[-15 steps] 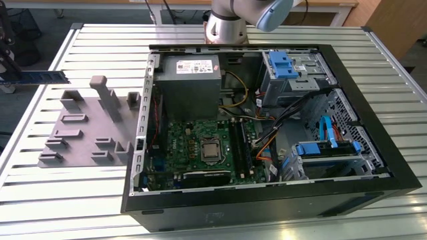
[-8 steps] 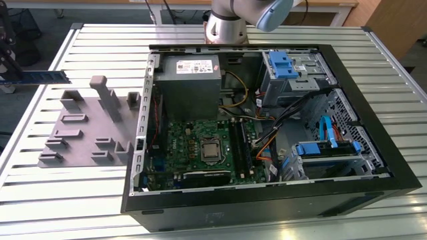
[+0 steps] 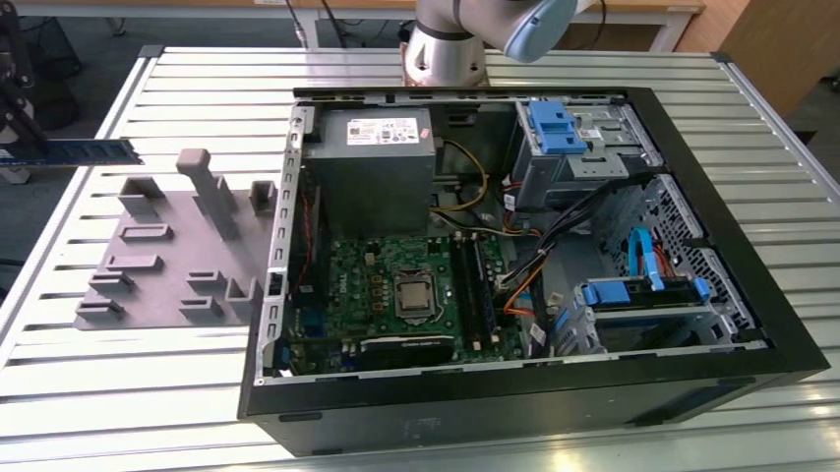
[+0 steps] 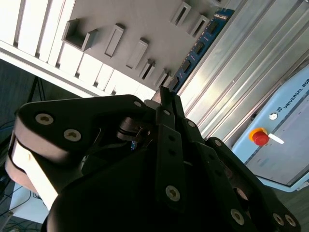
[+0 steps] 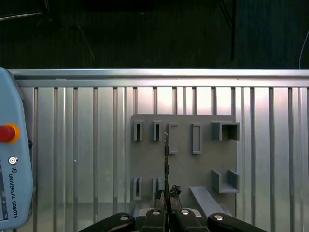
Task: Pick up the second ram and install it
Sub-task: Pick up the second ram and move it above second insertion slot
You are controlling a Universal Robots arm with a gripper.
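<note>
My gripper [image 3: 24, 146] is at the exterior view's far left, above the slatted table and beside the grey holder fixture [image 3: 171, 256]. It is shut on one end of the second ram [image 3: 86, 152], a long blue stick that juts level towards the open computer case. In the second wrist view the ram [image 4: 198, 48] shows its row of black chips, running out from my gripper [image 4: 163, 99]. The first wrist view has the ram [image 5: 166, 157] edge-on over the fixture [image 5: 183, 164], held in my gripper [image 5: 166, 194]. The green motherboard [image 3: 393, 285] with its long black slots [image 3: 473, 285] lies inside the case.
The black case [image 3: 525, 393] lies open on the table. Inside are a grey power-supply box [image 3: 374, 157], blue drive brackets [image 3: 558, 128] and loose cables [image 3: 565, 226]. The fixture has upright posts [image 3: 197, 187]. A teach pendant [image 5: 12, 159] with a red button lies on the table.
</note>
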